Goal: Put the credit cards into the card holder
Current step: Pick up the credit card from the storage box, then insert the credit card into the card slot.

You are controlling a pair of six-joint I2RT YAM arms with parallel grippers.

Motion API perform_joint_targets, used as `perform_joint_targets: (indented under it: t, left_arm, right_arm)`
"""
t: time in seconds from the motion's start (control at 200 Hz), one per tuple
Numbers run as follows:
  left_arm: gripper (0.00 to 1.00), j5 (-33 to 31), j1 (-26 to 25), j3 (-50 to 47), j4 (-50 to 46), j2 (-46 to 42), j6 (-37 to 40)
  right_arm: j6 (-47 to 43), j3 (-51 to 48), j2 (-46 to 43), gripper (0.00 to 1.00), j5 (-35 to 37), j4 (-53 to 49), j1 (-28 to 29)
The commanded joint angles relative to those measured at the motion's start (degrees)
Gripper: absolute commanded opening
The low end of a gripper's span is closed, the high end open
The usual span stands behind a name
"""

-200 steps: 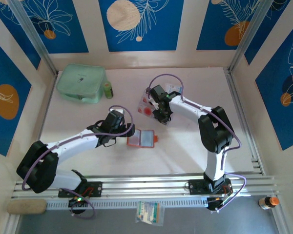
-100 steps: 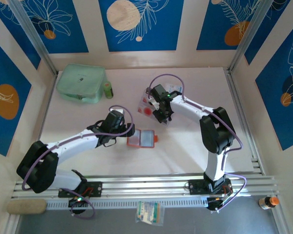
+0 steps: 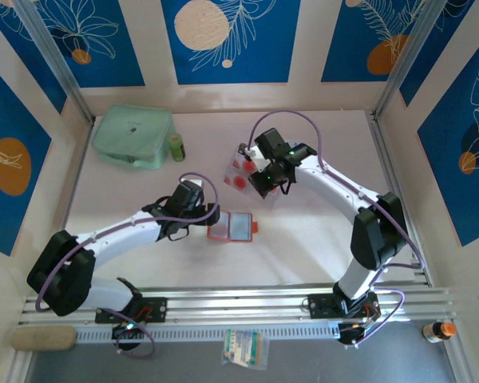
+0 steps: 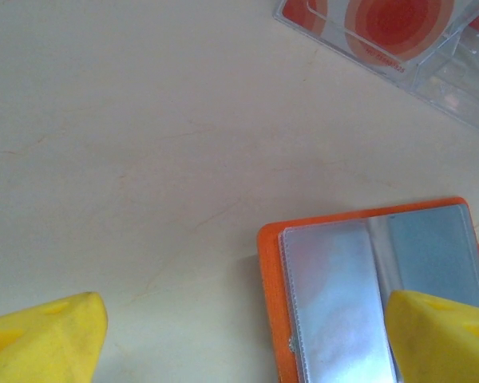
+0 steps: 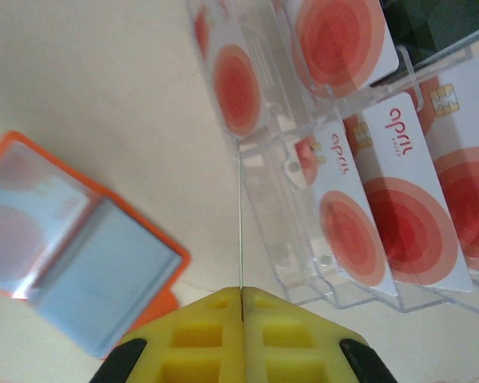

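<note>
Orange card holder (image 4: 367, 295) lies open flat, partly under the wide-open, empty left hand (image 4: 243, 335). Credit cards (image 5: 383, 215) sit in a clear tray (image 5: 279, 247) just past the right hand (image 5: 241, 291), pinched shut on a single card (image 5: 240, 231) edge-on. Pale tabletop (image 4: 144, 120), blue leafy wall panels (image 3: 263, 48) around.

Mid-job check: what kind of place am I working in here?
Most likely a robot lab test cell, not a home or shop: a pale tabletop boxed in by blue leaf-printed wall panels, two white-and-black robot arms bolted to a grooved aluminium rail at the near edge.
</note>
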Motion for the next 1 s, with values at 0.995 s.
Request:
perform_joint_targets:
  t: [0.995]
  left_arm:
    - [0.91,-6.2,-4.94,6.3,-7.42,8.81,8.48]
  right_arm:
    - [51.88,-44.23,-15.97,0.0,-19.4,55.56,1.11]
